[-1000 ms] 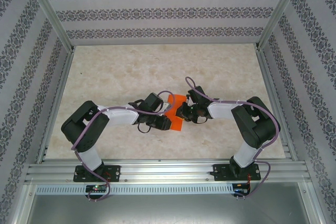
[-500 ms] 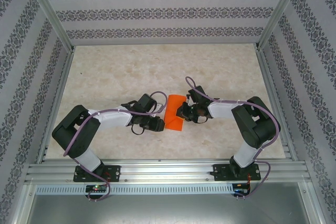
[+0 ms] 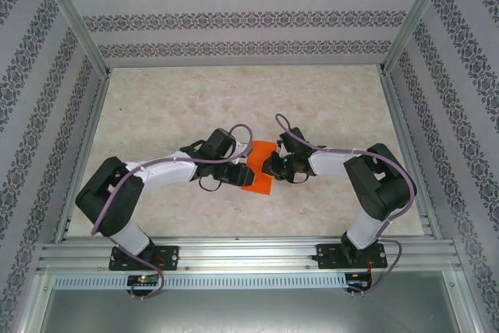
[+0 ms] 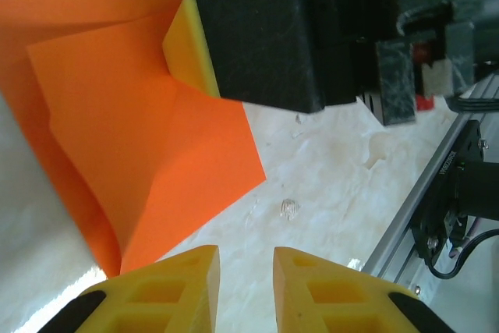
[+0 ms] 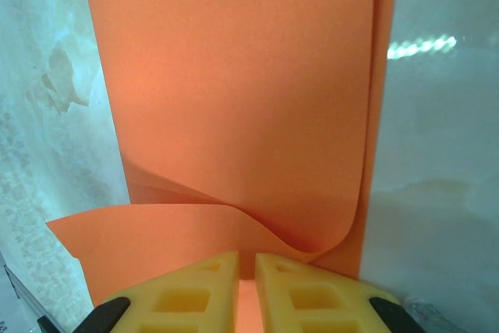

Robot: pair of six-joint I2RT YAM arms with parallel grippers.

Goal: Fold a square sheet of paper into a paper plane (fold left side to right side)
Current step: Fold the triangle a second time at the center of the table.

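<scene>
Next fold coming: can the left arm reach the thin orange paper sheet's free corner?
Probably yes: the left jaws sit open just short of the thin orange paper sheet, nothing between them but tabletop.

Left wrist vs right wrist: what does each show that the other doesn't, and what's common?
Left wrist adds: the right gripper seen from outside, its yellow tip on the paper where a diagonal crease starts; the frame rail; and the left gripper, jaws apart over the table with nothing between them.
Right wrist adds: the paper's long folded panel, a loose lower flap curling up, and orange in the narrow gap of the right jaws, which are slightly open.
Both: the orange paper on the pale marbled table.
</scene>
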